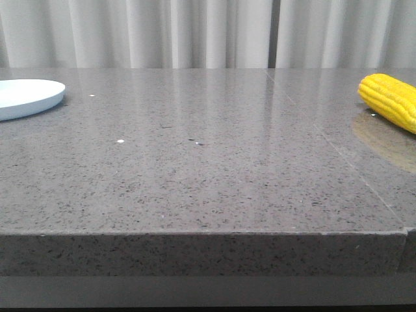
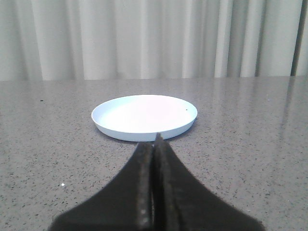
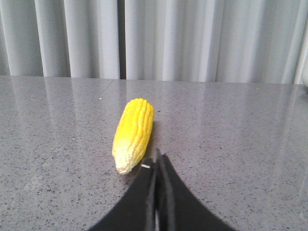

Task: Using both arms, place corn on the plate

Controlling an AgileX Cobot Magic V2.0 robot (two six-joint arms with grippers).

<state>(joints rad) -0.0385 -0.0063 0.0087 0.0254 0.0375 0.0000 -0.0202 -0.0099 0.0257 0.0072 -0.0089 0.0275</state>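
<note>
The corn (image 1: 392,99) is a bright yellow husked cob with neat rows of kernels, tapering to a paler, whitish tip (the tip shows best in the right wrist view, (image 3: 133,134)). It lies flat on the counter (image 1: 208,169) at the far right, partly cut off by the edge of the front view.

At the far left sits the plate (image 1: 26,97), round, shallow and pale bluish-white with a low raised rim; nothing is on it. It is well apart from the corn, with the whole width of bare counter between them.

The left gripper (image 2: 154,144) has its dark fingers (image 2: 144,192) pressed together with nothing between them, held well above the counter and back from the plate. The right gripper (image 3: 158,156) likewise has its fingers (image 3: 168,197) closed flat against each other, holding nothing, well above the counter and back from the corn.

The counter is grey speckled stone, glossy enough to mirror the corn faintly. Behind it hang pale pleated curtains (image 1: 195,32).
</note>
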